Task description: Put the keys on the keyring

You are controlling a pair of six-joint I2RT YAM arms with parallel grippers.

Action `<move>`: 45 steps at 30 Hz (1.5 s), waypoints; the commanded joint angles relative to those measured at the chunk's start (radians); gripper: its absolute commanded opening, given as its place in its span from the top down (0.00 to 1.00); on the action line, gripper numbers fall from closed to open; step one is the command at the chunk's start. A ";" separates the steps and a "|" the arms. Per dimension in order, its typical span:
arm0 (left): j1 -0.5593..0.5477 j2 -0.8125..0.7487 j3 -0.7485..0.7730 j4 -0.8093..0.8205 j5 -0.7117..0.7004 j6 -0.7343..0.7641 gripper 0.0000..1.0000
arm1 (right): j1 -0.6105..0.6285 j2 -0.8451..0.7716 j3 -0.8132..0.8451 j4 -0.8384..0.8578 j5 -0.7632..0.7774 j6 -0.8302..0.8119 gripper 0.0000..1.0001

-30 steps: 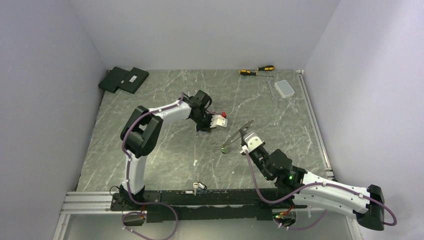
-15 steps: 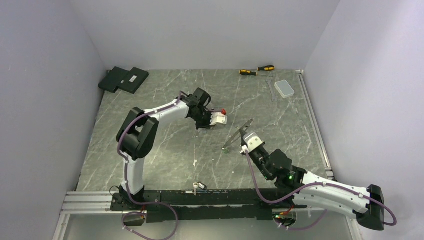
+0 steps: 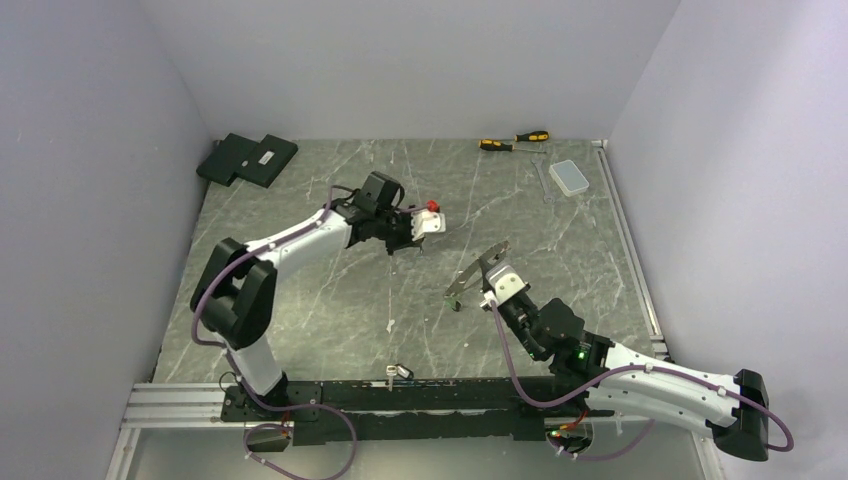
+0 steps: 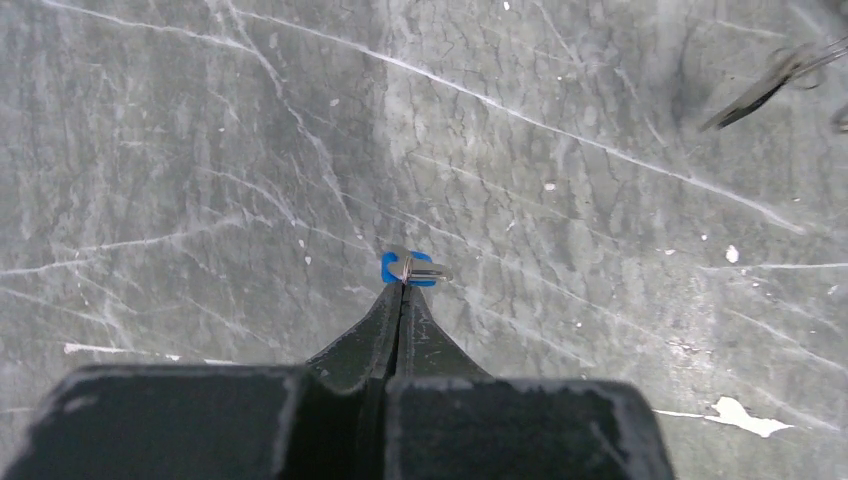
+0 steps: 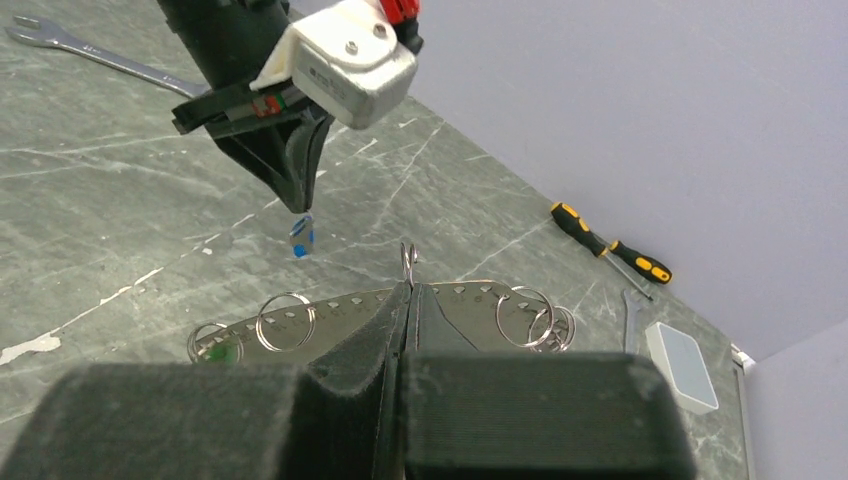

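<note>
Left fingers (image 4: 385, 322) have risen, pinching the tiny blue-headed key (image 4: 408, 268).

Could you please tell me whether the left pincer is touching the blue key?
Touching: the left wrist view shows the left pincer closed tight on the blue key, no gap.

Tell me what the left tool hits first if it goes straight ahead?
Probably the bare table; the blue key pinched in the left tool would touch first. Depth is unclear.
</note>
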 commanded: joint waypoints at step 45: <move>0.039 -0.814 -0.597 0.406 0.169 -0.154 1.00 | -0.166 0.364 0.293 -0.112 -0.817 -0.020 1.00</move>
